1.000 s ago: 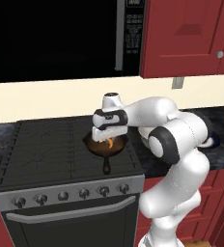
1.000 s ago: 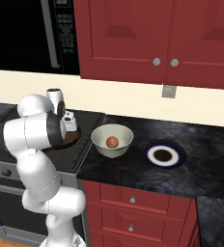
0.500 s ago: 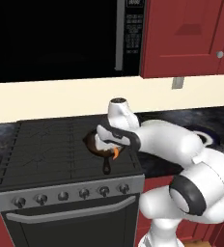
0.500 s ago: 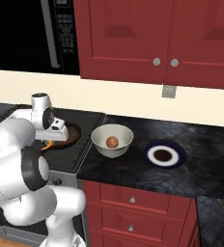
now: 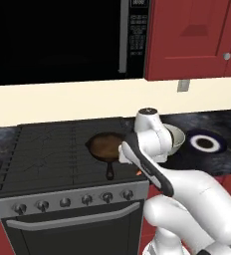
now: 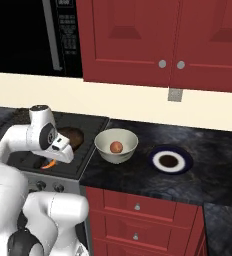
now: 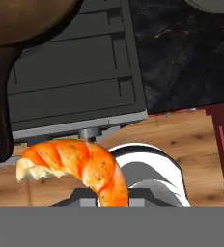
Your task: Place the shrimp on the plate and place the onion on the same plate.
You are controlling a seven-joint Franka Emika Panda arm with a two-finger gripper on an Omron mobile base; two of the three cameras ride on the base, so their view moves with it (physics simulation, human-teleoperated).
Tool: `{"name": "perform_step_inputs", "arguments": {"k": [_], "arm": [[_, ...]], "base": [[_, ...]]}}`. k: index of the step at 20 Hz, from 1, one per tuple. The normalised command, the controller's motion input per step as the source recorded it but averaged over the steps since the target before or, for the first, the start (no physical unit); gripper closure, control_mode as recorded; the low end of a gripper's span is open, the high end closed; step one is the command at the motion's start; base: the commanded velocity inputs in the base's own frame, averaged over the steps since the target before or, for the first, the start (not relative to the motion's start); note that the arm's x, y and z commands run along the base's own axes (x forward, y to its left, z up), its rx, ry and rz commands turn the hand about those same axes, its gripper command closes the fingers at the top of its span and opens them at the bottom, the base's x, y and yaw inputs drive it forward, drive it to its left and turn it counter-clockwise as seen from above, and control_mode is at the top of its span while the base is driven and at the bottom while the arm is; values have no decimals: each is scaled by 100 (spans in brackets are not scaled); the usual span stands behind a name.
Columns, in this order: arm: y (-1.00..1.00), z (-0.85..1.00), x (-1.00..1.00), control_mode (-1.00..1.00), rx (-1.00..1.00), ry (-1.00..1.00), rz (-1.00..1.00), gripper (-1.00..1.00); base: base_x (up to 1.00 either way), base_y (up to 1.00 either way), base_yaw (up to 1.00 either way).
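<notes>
You had the gripper (image 6: 49, 163) clamped on the shrimp (image 7: 75, 166), which hung curled beneath the hand. Half a second earlier the hand was over the skillet (image 5: 106, 146); it had since lifted the shrimp clear, and the skillet lay behind it. The onion (image 6: 116, 147) sat unmoved in the bowl (image 6: 117, 153), beyond the hand; the plate (image 6: 171, 161) lay farther off.

We can read no text anywhere; the markings on the black microwave's control panel (image 5: 138, 30) are too blurred.
</notes>
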Motion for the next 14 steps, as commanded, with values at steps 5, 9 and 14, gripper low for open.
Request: {"name": "perform_step_inputs", "arguments": {"k": [5, 9, 14], "arm": [[-87, 41, -47, -100, 0, 5, -27, 100], [-82, 33, -46, -100, 0, 0, -18, 100], [-88, 27, -31, -100, 0, -10, -3, 100]], "base": [[0, 0, 0], [0, 0, 0], [0, 0, 0]]}}
